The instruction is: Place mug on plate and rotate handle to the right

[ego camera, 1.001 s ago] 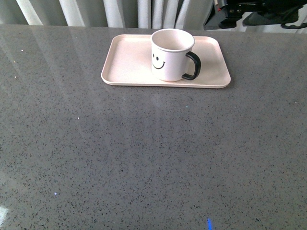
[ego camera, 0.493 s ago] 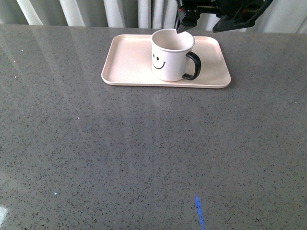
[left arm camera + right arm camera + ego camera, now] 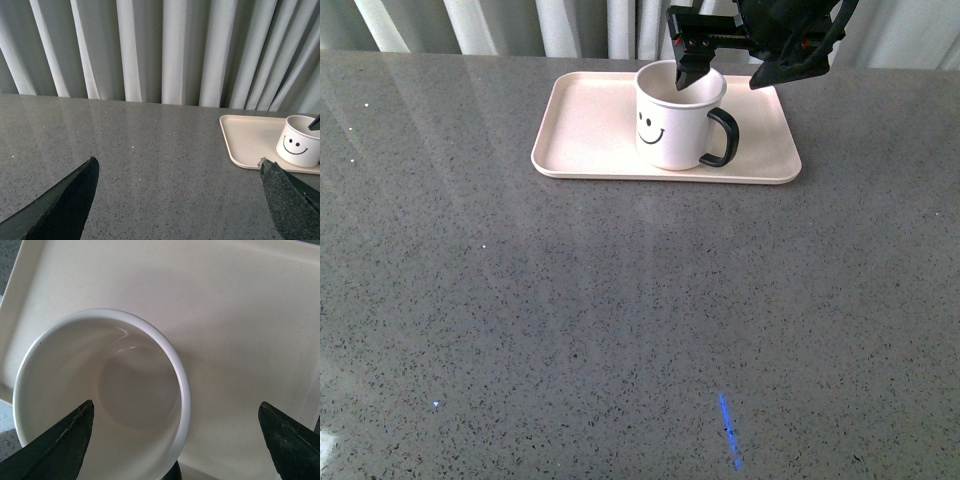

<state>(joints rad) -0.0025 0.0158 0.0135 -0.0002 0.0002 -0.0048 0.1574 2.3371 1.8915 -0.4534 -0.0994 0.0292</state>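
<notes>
The cream-white mug (image 3: 670, 125) with its black smiley face stands upright on the pale pink plate (image 3: 585, 130) at the far side of the table. Its black handle (image 3: 723, 137) points to the right. My right gripper (image 3: 730, 68) hangs open just above the mug, one finger over the mug's opening and the other past the handle side. From the right wrist, the mug's empty inside (image 3: 100, 390) and the plate (image 3: 240, 315) lie below the open right gripper (image 3: 176, 406), and a bit of handle (image 3: 172, 472) shows. My left gripper (image 3: 177, 161) is open over bare table, with the mug (image 3: 299, 147) and plate (image 3: 245, 140) off to one side.
The grey speckled table (image 3: 620, 320) stretches from the plate to the near edge. Pale curtains (image 3: 165, 50) hang behind its far edge. A short blue streak of light (image 3: 728, 430) lies on the table near the front.
My right gripper has come in from the upper right and lowered over the mug, with one finger now above its opening. The mug and plate have not moved.
</notes>
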